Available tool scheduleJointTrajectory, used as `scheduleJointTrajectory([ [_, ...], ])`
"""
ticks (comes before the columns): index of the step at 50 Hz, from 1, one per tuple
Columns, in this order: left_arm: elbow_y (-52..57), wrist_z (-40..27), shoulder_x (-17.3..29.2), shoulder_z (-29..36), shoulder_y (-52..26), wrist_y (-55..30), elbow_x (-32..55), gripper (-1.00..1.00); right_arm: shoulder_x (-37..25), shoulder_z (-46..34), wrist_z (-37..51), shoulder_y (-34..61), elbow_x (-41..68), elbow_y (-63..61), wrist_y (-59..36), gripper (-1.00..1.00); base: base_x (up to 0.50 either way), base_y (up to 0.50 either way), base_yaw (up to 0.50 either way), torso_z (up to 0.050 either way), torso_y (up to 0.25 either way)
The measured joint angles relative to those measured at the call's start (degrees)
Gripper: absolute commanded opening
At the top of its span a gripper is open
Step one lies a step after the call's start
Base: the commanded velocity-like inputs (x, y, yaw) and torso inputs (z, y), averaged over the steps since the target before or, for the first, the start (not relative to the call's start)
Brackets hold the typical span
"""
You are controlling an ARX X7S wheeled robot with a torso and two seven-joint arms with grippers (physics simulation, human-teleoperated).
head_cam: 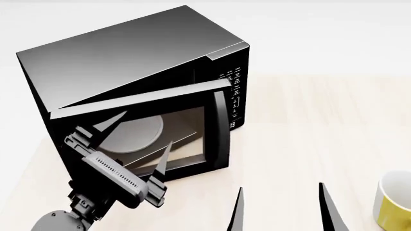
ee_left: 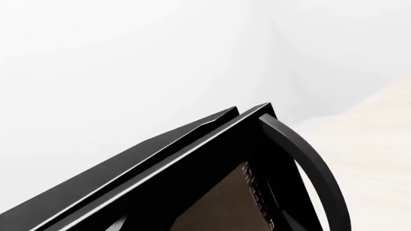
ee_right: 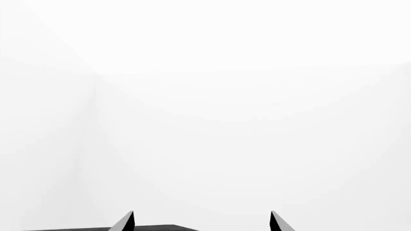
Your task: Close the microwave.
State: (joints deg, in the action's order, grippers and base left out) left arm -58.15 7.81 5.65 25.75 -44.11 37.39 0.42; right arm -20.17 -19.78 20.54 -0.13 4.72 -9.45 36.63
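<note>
The microwave (head_cam: 138, 72) sits on the pale wooden table (head_cam: 308, 125), at the far left, its windowed door (head_cam: 144, 132) partly ajar with the white turntable plate (head_cam: 132, 134) visible through the glass. The left gripper (head_cam: 138, 144) hovers right in front of the door (fingers spread wide). The right gripper (head_cam: 282, 209) is likewise wide, holding nothing, near a yellow mug (head_cam: 393, 202).

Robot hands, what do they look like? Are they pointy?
Yes! The left gripper has two long, thin, pointed dark fingers on a grey ribbed bar, with a round grey joint behind it. The right gripper shows only two black, blade-like fingers.
</note>
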Motion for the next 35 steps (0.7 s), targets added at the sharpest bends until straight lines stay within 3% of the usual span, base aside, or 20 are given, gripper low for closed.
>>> scheduleJointTrajectory([
  [35, -13.32, -6.29, -2.53, 2.68, -5.68, 6.17, -1.22, 1.00, -0.47, -0.54, 0.39, 0.20, 0.23, 0.12, -0.03, 1.00, 0.00, 0.00, 0.00, 0.000, 0.000],
])
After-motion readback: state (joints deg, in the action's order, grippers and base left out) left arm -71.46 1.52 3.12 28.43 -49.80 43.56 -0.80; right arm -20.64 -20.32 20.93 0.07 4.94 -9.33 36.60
